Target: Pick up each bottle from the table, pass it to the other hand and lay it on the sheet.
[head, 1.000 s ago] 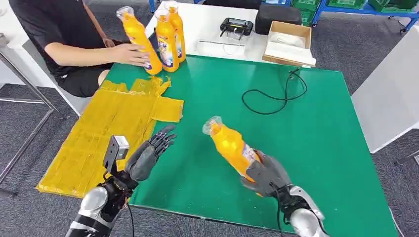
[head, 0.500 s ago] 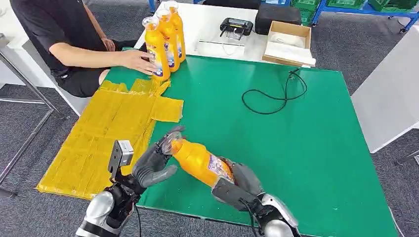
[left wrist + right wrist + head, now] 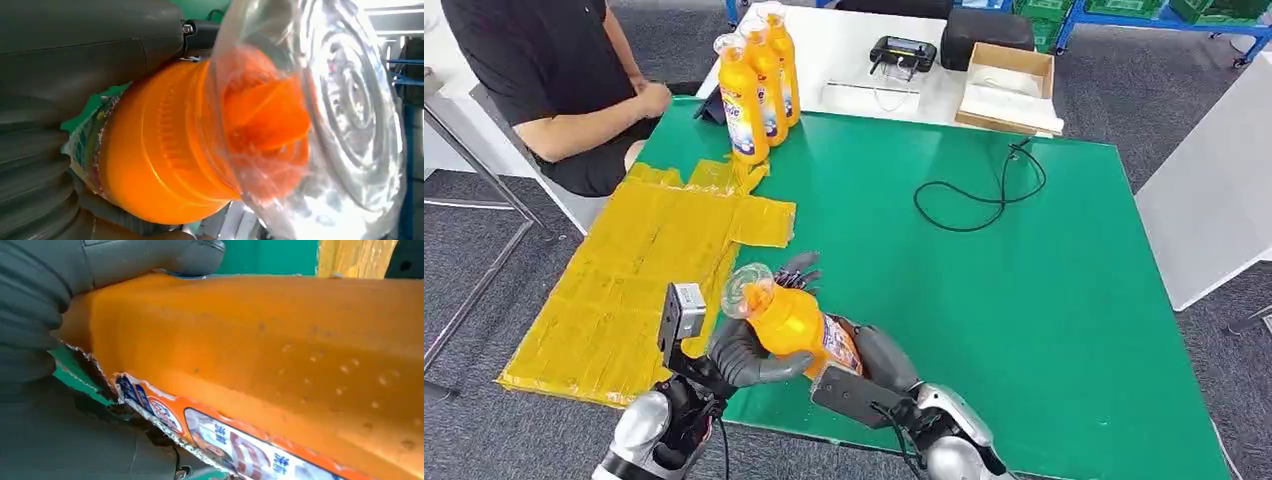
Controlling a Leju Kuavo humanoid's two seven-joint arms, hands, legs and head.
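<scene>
We have the orange bottle (image 3: 796, 322) between both hands above the near edge of the green table (image 3: 1024, 300): our right hand (image 3: 874, 368) grips its lower body while our left hand (image 3: 749, 352) is still open around the shoulder under the clear cap, which we judge to be the handover. The yellow sheet (image 3: 639, 270) lies just beyond our left hand, three more bottles (image 3: 759, 80) stand far ahead beside a seated person (image 3: 554, 80), and grey carpet surrounds the table.

I'm seeing the bottle (image 3: 792, 322) hiding most of my right hand (image 3: 874, 362) behind it; its label (image 3: 240, 440) is running off the right wrist frame, print too blurred for me to read.
</scene>
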